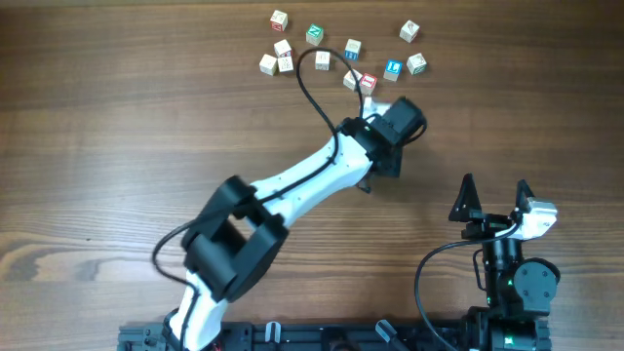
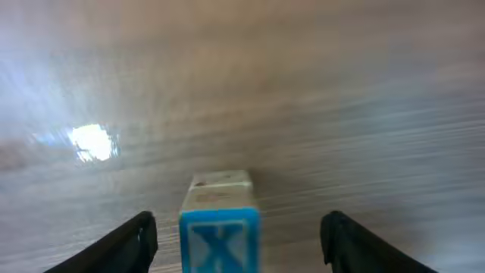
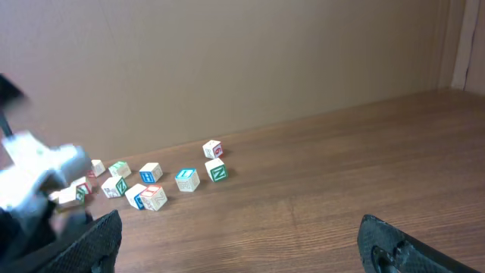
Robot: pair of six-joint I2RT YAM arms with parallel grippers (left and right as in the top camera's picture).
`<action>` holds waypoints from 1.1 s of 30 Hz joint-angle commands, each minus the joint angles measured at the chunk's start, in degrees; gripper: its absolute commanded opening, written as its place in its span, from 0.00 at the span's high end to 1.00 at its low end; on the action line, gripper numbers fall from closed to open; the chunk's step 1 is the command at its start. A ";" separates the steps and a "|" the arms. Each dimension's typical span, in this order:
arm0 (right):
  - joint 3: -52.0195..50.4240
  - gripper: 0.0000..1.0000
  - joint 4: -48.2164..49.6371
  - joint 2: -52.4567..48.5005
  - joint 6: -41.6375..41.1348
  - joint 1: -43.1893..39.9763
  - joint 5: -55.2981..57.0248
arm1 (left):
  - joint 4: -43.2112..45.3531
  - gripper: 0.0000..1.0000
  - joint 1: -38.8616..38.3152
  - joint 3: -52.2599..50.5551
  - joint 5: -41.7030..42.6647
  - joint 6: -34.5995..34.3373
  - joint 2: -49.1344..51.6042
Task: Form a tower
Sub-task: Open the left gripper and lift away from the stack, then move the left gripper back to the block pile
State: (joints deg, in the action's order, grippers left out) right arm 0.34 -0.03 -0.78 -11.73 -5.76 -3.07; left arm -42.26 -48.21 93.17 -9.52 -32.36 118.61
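Left jaws stand parted, clear of the blue X cube [image 2: 220,235] between them, lower centre; right jaws spread wide, empty.

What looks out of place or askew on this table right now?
Nothing looks damaged or spilled. The loose cubes lie scattered at mixed angles on the far side of the table. The blue X cube sits upright between the open fingers of the left end effector, clear of both.

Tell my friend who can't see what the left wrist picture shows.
A wooden cube with a blue X stands between two open dark fingers, touching neither. Behind it lies a blurry wooden table with one bright glare spot.
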 commanded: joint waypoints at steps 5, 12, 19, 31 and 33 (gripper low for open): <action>-0.04 0.00 0.15 0.35 -0.35 0.24 -0.85 | 2.08 0.11 0.61 5.55 -4.04 6.95 -8.48; -0.04 0.00 0.15 0.35 -0.35 0.24 -0.85 | 3.21 0.00 4.74 5.55 -8.39 12.70 -9.18; -0.04 0.00 0.15 0.35 -0.35 0.24 -0.85 | 3.32 0.00 13.29 5.55 -8.33 12.70 -12.09; -0.04 0.00 0.15 0.35 -0.35 0.24 -0.85 | 8.00 0.00 24.52 5.53 -3.52 12.70 -12.85; -0.04 0.00 0.15 0.35 -0.37 0.24 -0.85 | 8.04 0.00 24.68 5.49 -3.13 12.68 -12.85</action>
State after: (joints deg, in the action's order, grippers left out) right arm 0.34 -0.03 -0.78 -11.73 -5.76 -3.05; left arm -34.26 -23.83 97.73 -14.44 -20.38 107.28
